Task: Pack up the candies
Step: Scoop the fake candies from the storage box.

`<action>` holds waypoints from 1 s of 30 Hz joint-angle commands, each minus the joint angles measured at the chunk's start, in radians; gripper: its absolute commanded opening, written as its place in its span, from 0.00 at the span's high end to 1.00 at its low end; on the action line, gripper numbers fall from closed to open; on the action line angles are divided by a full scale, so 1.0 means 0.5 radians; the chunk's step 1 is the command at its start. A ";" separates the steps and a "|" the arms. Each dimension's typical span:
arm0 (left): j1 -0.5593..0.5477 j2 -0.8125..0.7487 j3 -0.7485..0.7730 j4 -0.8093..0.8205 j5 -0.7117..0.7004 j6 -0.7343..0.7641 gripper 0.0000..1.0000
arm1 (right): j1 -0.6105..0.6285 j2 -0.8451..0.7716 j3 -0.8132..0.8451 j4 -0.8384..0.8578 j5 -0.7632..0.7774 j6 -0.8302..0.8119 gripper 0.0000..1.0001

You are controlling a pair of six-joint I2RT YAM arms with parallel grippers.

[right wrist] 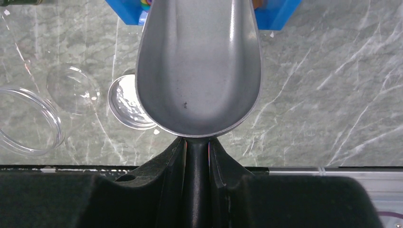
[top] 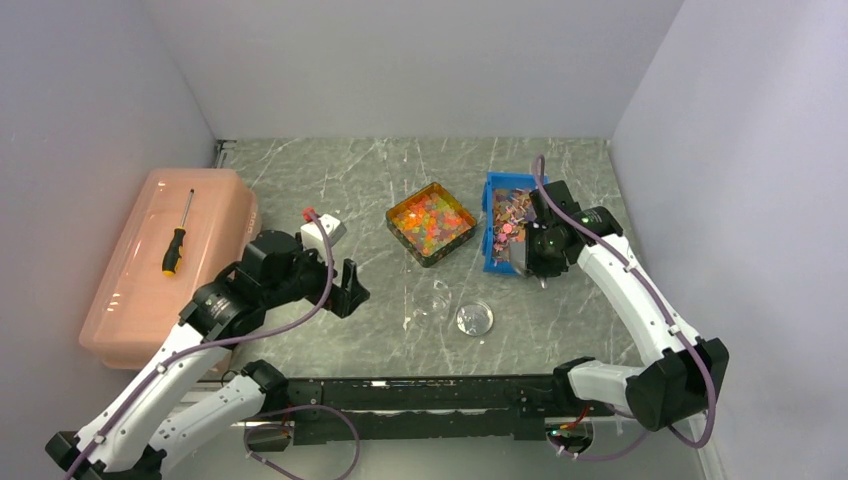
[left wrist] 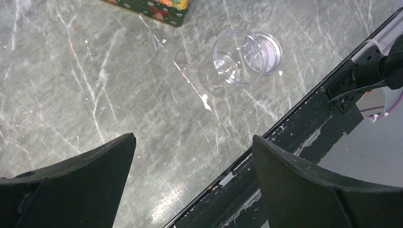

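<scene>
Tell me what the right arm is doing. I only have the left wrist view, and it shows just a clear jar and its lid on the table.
Observer: The right fingers grip an empty metal scoop by its handle.
Operator: Where is the scoop?
Observer: Its tip is at the near end of the blue bin.
Operator: And the candies?
Observer: They fill the square green tin to the left of that bin, and the candies are a mix of orange, yellow, red and green.
</scene>
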 commanded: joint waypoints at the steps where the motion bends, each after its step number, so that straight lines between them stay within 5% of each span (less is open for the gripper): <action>1: -0.004 -0.104 -0.042 0.163 -0.049 -0.012 0.01 | -0.061 0.013 0.010 0.095 -0.105 -0.106 1.00; 30: -0.004 -0.075 -0.070 0.099 -0.130 -0.007 0.01 | -0.146 0.104 -0.098 0.212 -0.197 -0.169 1.00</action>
